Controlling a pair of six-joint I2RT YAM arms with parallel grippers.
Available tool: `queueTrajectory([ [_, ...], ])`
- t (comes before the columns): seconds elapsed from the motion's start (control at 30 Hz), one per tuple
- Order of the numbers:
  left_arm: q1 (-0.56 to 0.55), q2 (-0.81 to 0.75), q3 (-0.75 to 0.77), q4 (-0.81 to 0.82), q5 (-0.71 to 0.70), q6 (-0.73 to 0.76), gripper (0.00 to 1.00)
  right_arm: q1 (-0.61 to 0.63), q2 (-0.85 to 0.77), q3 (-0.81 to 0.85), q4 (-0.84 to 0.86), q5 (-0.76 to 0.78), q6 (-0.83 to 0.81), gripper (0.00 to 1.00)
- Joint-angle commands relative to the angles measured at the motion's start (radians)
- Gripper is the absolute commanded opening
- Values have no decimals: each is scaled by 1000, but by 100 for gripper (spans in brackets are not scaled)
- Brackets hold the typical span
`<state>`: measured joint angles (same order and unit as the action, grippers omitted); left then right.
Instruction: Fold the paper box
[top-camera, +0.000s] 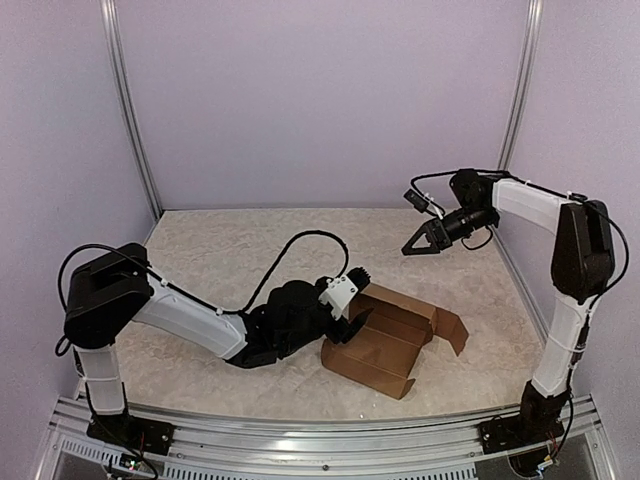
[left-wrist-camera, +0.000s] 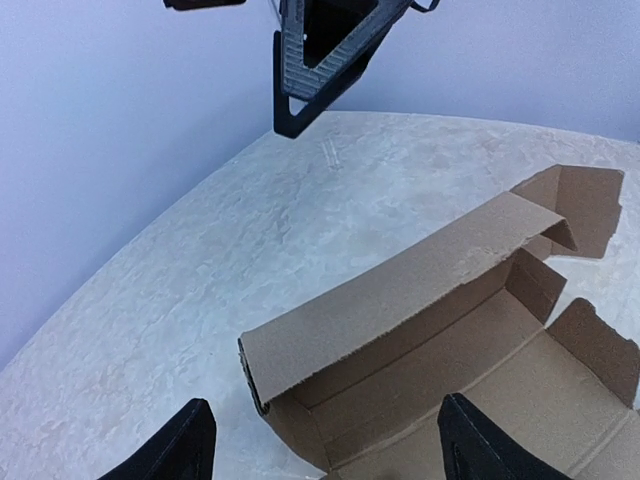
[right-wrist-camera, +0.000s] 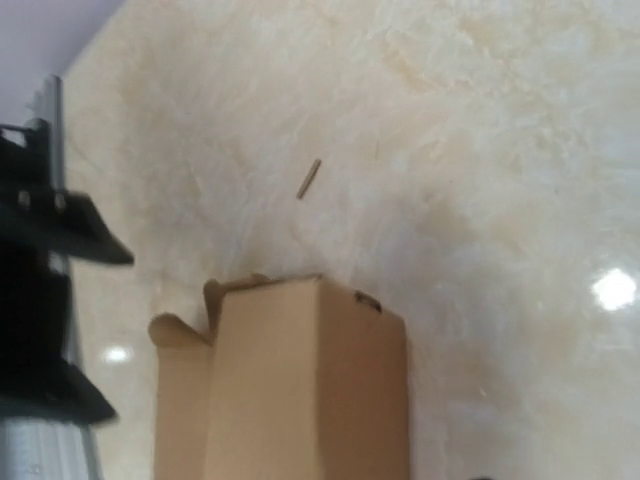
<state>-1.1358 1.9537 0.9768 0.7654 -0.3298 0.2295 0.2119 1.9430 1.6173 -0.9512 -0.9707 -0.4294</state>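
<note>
Task's thing: the paper box (top-camera: 385, 348) lies on the counter (top-camera: 230, 250), at about 4 o'clock from the counter's middle in the top view. It is part-formed, with the floor flat, one long wall (left-wrist-camera: 400, 300) standing and the end flaps (left-wrist-camera: 585, 205) splayed.

Long axis: runs roughly from 10 o'clock to 4 o'clock in the top view.

Left claw: the left claw (top-camera: 350, 327) is spread wide and grips nothing. It sits low at the box's 9 o'clock end.

Left claw, close up: one fingertip (left-wrist-camera: 192, 442) is outside the near corner and the other is over the floor, so the jaws straddle that corner. Whether either touches the cardboard I cannot tell.

Right claw: the right claw (top-camera: 412, 246) is up in the air with its jaws apart and nothing between them.

Box from left claw: at 3 o'clock, just beside it.

Box from right claw: at about 7 o'clock and lower, well apart.

Nearer arm: the left, by a wide margin.

Step in hand: probably between grips, with the walls only partly raised and no tabs tucked.

Next move calls for: most likely a fresh hold at the near end by the left claw, with the right claw coming down from 1 o'clock to steady or fold the far flaps.

Risk: a push along the long axis may slide the light box instead of creasing it.

Also there: a small sliver (right-wrist-camera: 309, 178) on the counter beyond the box.
</note>
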Motion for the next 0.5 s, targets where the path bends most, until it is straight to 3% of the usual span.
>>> queueTrajectory([
  [0.0, -1, -125, -55, -196, 145, -77, 75, -5, -239, -183, 97, 184, -30, 62],
  [0.1, 7, -206, -25, -316, 207, -146, 74, 12, -406, -347, 204, 320, -26, 61],
  [0.2, 30, -223, 113, -469, 218, -220, 74, 15, -525, -470, 258, 414, -8, 58],
  [0.3, 63, -173, 317, -670, 250, -264, 72, 15, -615, -554, 241, 474, -35, 54],
  [0.47, 133, -18, 575, -804, 362, -206, 70, -24, -694, -651, 198, 611, -125, 45],
])
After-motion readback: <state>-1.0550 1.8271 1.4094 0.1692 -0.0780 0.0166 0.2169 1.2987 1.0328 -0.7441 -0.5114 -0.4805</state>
